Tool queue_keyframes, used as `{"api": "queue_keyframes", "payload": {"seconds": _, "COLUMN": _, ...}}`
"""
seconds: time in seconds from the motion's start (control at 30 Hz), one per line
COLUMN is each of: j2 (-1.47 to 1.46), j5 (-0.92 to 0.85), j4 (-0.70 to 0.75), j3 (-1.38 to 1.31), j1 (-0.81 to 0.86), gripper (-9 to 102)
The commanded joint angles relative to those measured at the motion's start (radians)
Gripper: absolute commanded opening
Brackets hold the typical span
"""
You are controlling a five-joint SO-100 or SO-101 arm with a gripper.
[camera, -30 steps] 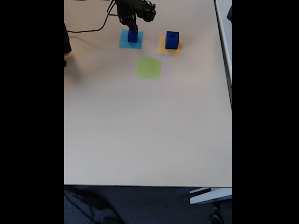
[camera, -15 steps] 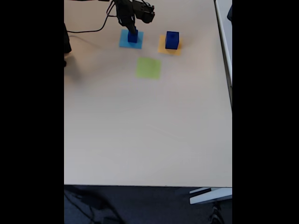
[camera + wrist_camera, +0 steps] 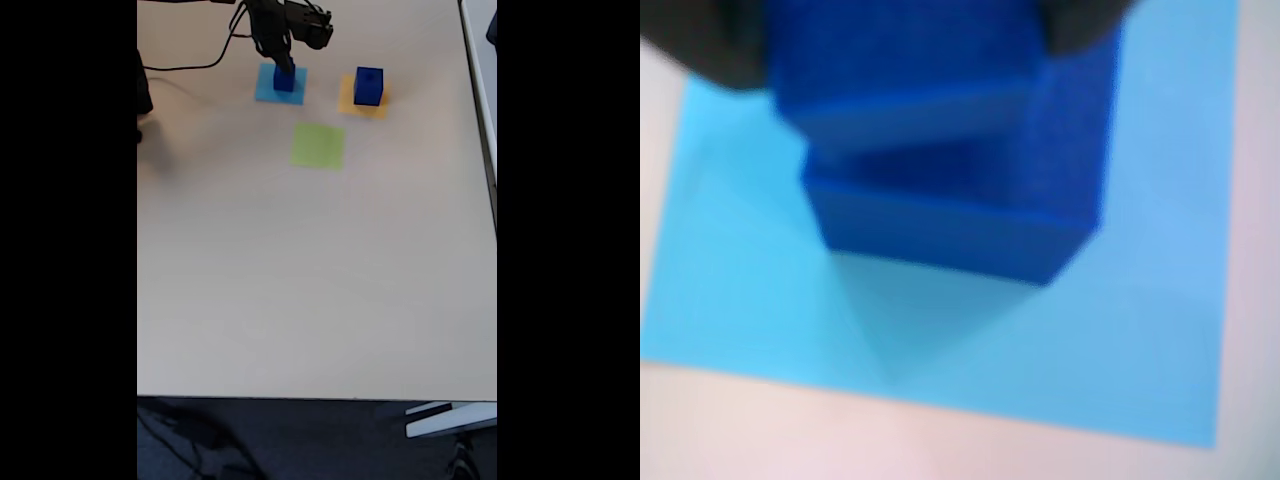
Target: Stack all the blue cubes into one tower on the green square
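Gripper (image 3: 284, 68) fingers hold a cube (image 3: 285, 80) just over another on the blue square (image 3: 266, 92) near the table's (image 3: 300, 280) far edge; third cube (image 3: 368, 86) on the orange square (image 3: 347, 104); green square (image 3: 318, 146) bare.

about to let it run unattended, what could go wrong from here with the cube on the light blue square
The fingers sit over the top corners of the upper blue cube, so a shallow hold might slip or tilt it. In the wrist view there are two cubes, one just over the other; one might stay behind. The green square is bare and small, so a skewed release could land off it.
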Motion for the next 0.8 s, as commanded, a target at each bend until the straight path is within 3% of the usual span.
{"api": "queue_keyframes", "payload": {"seconds": 0.0, "j2": 0.006, "j5": -0.005, "j4": -0.008, "j3": -0.078, "j1": 0.002, "gripper": 6}}
{"api": "queue_keyframes", "payload": {"seconds": 0.77, "j2": -0.011, "j5": 0.115, "j4": -0.005, "j3": -0.046, "j1": -0.015, "gripper": 7}}
